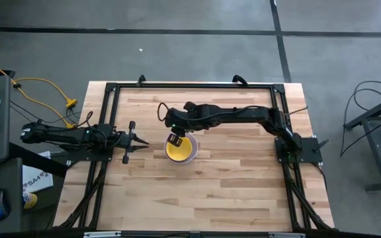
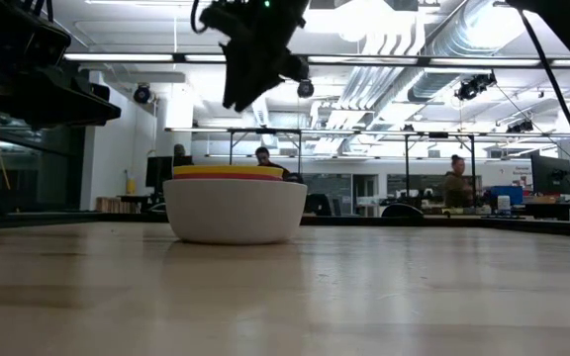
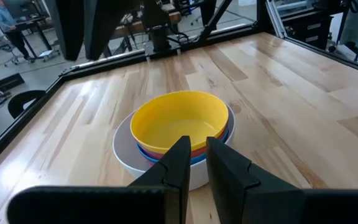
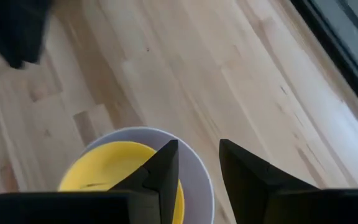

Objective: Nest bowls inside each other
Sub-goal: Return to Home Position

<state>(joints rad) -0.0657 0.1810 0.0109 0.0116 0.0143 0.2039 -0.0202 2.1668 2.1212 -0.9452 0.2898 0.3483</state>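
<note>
The bowls stand nested in one stack at the table's middle. The white bowl (image 1: 189, 157) (image 2: 234, 211) rests on the wood as the outermost. Inside it sits the yellow bowl (image 3: 179, 121) (image 4: 107, 168) on top, with a blue rim (image 3: 197, 159) and a pink-red rim (image 3: 155, 151) showing just beneath it. My right gripper (image 1: 174, 139) (image 4: 197, 149) hangs open above the stack's left rim, clear of it, with nothing between its fingers. My left gripper (image 1: 143, 142) (image 3: 195, 146) waits left of the stack, pointing at it, its fingers a narrow gap apart and empty.
A black frame rail (image 1: 190, 86) runs along the table's far edge and down both sides. Bare wood (image 1: 230, 185) lies around the stack on every side. Yellow cable (image 1: 45, 86) lies off the table at the left. People sit at desks in the room behind (image 2: 455, 178).
</note>
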